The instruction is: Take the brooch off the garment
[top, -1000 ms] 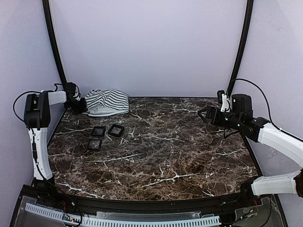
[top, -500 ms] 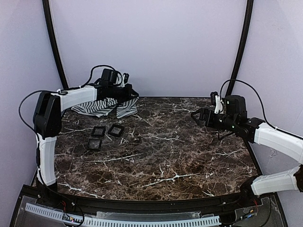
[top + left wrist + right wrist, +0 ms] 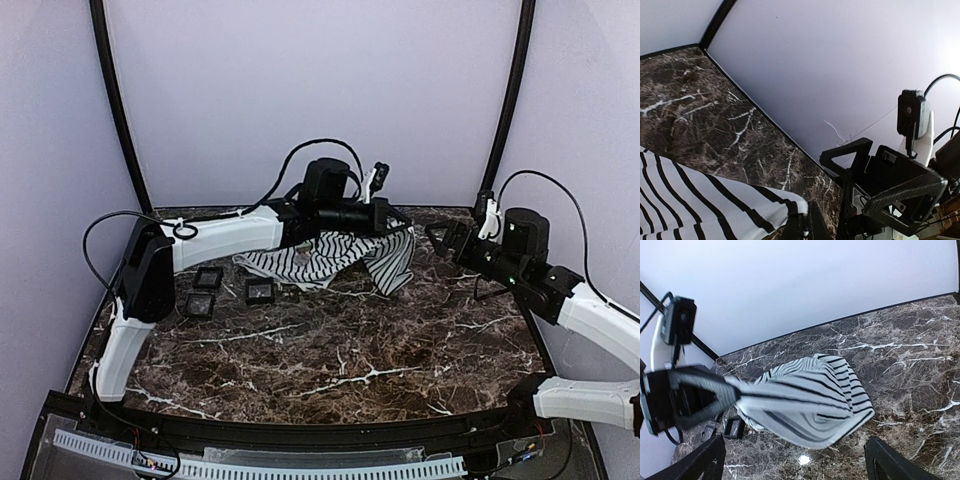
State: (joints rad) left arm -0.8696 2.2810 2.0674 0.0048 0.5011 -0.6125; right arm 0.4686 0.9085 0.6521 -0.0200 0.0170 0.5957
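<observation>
The garment, white with thin black stripes, hangs stretched from my left gripper down to the table at the centre back. The left gripper is shut on an edge of the fabric, seen in the left wrist view as the garment pinched in the gripper. My right gripper stands open just right of that grip, facing the cloth. In the right wrist view the garment spreads ahead of the right gripper, with the left gripper holding its left end. The brooch is hidden.
Three small black boxes lie on the dark marble table at the left. Purple walls close in the back and sides, with black poles in the back corners.
My left arm has swung from the back left corner to the centre back, carrying the garment with it and stretching it out. One box has shifted slightly. The right gripper has drawn back a little.
</observation>
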